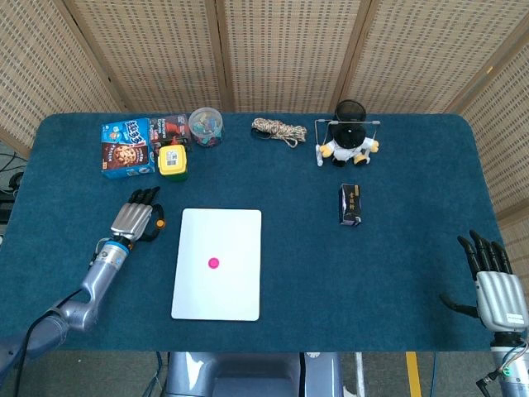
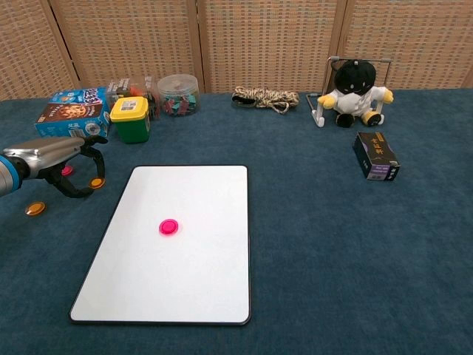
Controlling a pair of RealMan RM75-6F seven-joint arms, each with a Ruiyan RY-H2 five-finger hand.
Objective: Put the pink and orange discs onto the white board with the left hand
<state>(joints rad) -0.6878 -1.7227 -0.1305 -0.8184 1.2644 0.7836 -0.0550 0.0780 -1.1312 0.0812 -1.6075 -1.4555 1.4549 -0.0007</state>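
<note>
Discs first: you have one pink disc [image 2: 169,226] already lying near the middle of the white board [image 2: 199,288], and the rest sit on the blue table [image 2: 355,251] off the board's left side. An orange disc [image 2: 96,182] lies right at the fingertips of your left hand [image 2: 55,159], between the fingers and the thumb in the chest view; whether the tips are touching it or only closing around it, you cannot tell. A second pink disc [image 2: 67,171] peeks out from under that hand, and another orange disc [image 2: 34,208] lies apart, nearer the table's front-left.

Your left hand is low over the table, fingers curved downward with the thumb spread below them, not visibly lifting anything. Your right hand [image 1: 494,281] rests far off at the right edge in the head view, fingers straight and apart, holding nothing.

Along the back you have a blue biscuit box [image 2: 72,111] whose lettering is too small to read, a green tub with a yellow lid [image 2: 130,119] carrying a label you cannot make out, a clear round tub of coloured clips [image 2: 178,95], a coil of rope [image 2: 264,97], a plush toy [image 2: 355,89] by a wire stand, and a small dark box [image 2: 377,157] with unreadable gold print.
</note>
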